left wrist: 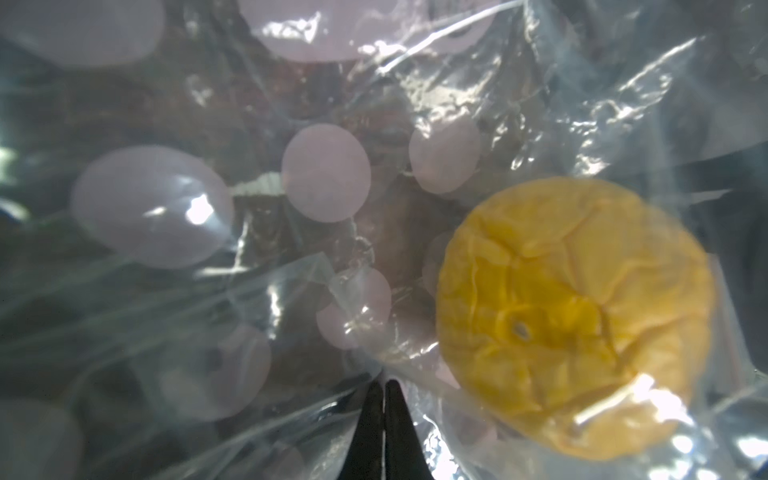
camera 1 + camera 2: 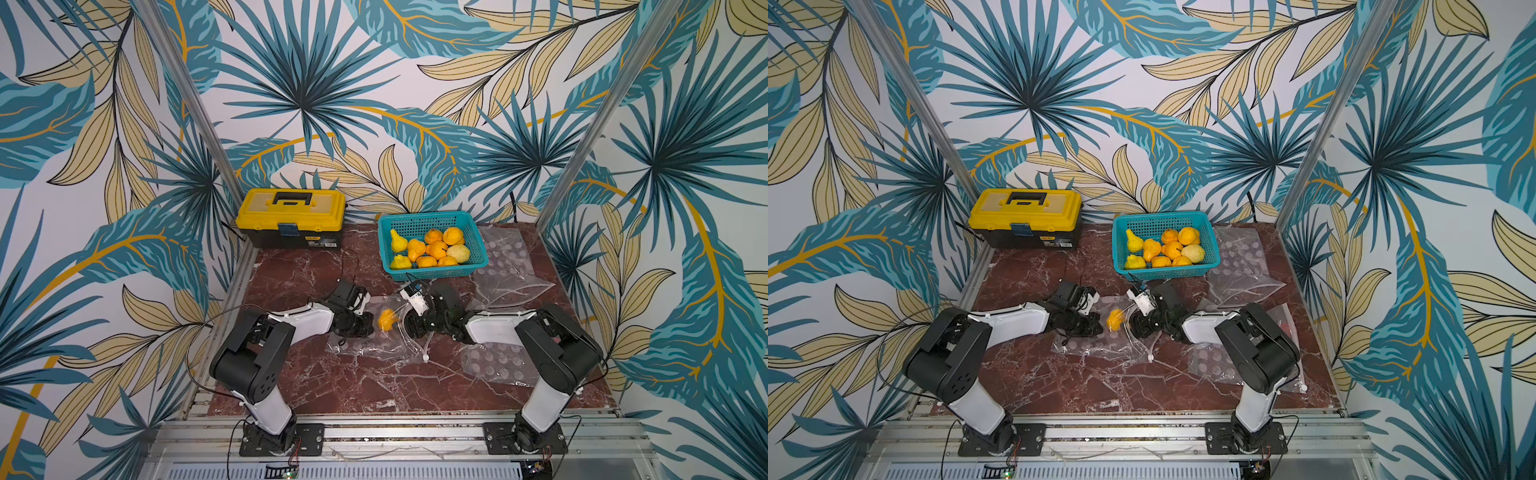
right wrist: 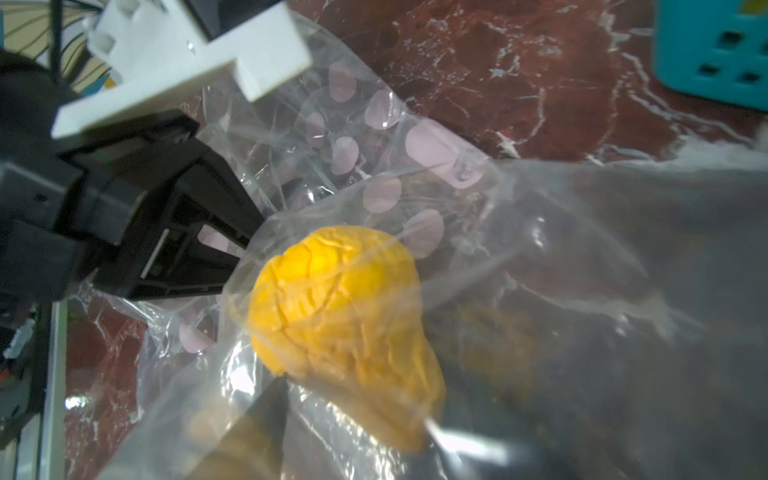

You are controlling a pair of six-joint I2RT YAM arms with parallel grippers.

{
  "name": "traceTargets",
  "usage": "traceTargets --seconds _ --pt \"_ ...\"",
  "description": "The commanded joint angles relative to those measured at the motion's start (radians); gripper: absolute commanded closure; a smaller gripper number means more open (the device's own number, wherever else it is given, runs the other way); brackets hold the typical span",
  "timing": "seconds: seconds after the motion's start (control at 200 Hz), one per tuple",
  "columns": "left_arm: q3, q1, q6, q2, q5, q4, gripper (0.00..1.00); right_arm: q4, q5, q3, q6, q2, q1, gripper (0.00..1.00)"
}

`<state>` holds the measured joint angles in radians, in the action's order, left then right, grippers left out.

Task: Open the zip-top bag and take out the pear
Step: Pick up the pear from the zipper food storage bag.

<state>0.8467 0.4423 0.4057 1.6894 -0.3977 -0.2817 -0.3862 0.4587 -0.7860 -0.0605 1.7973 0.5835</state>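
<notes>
A clear zip-top bag [image 2: 365, 349] with pale dots lies crumpled mid-table between both arms. Inside it, behind film, sits the wrinkled yellow-orange pear [image 2: 387, 320] [image 2: 1115, 319] [image 1: 573, 320] [image 3: 345, 316]. My left gripper [image 2: 370, 324] [image 1: 384, 384] is just left of the pear, its jaws pressed together on a fold of bag film. In the right wrist view the left gripper [image 3: 245, 249] bites the bag's edge. My right gripper [image 2: 405, 322] [image 3: 365, 440] is at the pear's right. Its jaws stand apart and blurred behind plastic, with the pear's narrow end between them.
A teal basket [image 2: 436, 272] of yellow and orange fruit stands behind the right arm. A yellow toolbox [image 2: 291, 220] sits at the back left. Other dotted bags [image 2: 494, 361] lie at the back right [image 2: 507, 257] and beside the right arm.
</notes>
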Motion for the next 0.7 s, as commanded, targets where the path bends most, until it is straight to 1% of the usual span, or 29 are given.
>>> traceTargets --seconds 0.0,0.175,0.32,0.396,0.471,0.576,0.696 --pt "0.033 0.006 -0.065 0.046 -0.021 -0.086 0.96 -0.104 0.071 -0.024 0.111 0.043 0.028 0.26" --pt "0.067 0.006 -0.11 0.072 -0.044 -0.136 0.99 -0.095 0.063 -0.083 0.139 0.109 0.036 0.23" --pt "0.069 0.006 -0.12 0.075 -0.05 -0.145 1.0 -0.068 0.097 -0.135 0.143 0.152 0.038 0.19" --pt "0.067 0.005 -0.115 0.075 -0.045 -0.144 1.0 -0.035 0.09 -0.15 0.141 0.149 0.041 0.26" --pt "0.066 0.005 -0.107 0.073 -0.027 -0.15 1.0 0.02 0.057 -0.149 0.135 0.124 0.041 0.33" --pt "0.064 0.005 -0.099 0.069 0.002 -0.162 1.0 0.082 -0.002 -0.108 0.128 0.051 0.041 0.36" --pt "0.063 0.002 -0.087 0.073 0.02 -0.175 1.0 0.156 -0.117 -0.041 0.093 -0.059 0.039 0.38"
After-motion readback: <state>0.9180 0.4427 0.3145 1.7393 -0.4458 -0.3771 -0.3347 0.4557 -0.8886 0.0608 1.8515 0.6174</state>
